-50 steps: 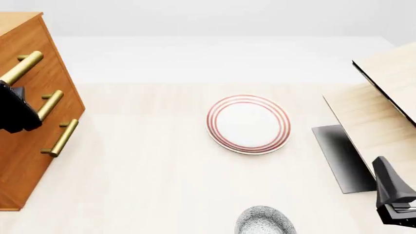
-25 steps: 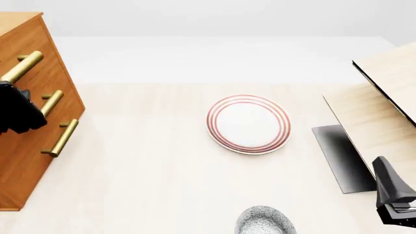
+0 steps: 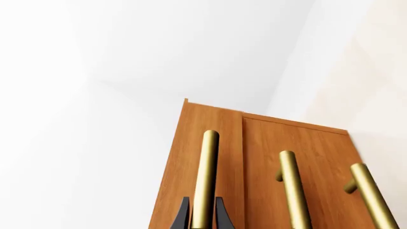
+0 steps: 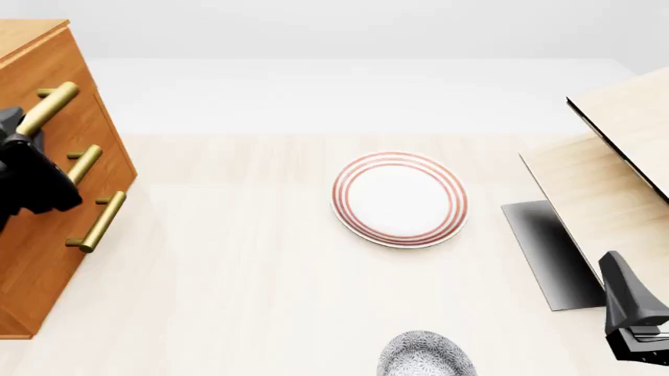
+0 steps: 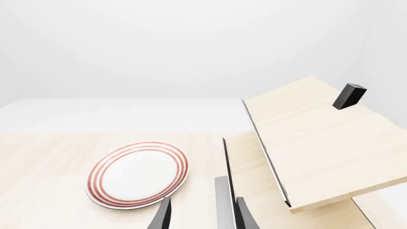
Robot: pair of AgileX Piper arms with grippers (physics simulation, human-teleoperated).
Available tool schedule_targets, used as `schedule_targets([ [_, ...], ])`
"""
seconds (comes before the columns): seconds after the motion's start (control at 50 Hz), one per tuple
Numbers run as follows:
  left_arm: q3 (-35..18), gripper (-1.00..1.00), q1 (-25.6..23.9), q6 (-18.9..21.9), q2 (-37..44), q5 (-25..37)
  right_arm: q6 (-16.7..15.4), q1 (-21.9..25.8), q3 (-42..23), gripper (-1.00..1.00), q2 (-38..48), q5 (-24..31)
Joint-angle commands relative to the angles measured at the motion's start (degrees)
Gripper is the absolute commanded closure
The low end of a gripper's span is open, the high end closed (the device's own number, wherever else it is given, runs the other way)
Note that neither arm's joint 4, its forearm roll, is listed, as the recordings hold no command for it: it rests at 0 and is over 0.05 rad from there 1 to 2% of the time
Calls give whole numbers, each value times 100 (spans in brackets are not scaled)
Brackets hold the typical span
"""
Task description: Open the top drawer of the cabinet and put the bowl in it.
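Observation:
The orange-brown cabinet point(image 4: 42, 235) stands at the table's left edge. My left gripper point(image 4: 21, 139) is shut on the brass bar handle point(image 3: 205, 181) of the top drawer point(image 3: 190, 162), one finger on each side of the bar. The top drawer's front stands slightly proud of the two lower drawers point(image 3: 299, 157). The speckled bowl point(image 4: 424, 356) sits at the near edge of the table, partly cut off in the front view. My right gripper point(image 4: 632, 333) is open and empty at the near right, well to the right of the bowl; its fingers point(image 5: 163, 214) show apart in the right wrist view.
A flat white plate with red rings point(image 4: 399, 198) lies mid-table, beyond the bowl; it also shows in the right wrist view point(image 5: 137, 174). A pale light-wood structure with a black edge point(image 4: 616, 172) fills the right side, just ahead of my right gripper.
My left gripper has moved a little to the right with the top handle, and the top drawer has come out slightly. The right arm, bowl and plate have not moved.

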Motion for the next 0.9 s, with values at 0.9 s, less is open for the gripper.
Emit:
schedule_targets([
  [0.9,347,100,-1113,213,-421,72,-2,0,6,-100,-14,7],
])
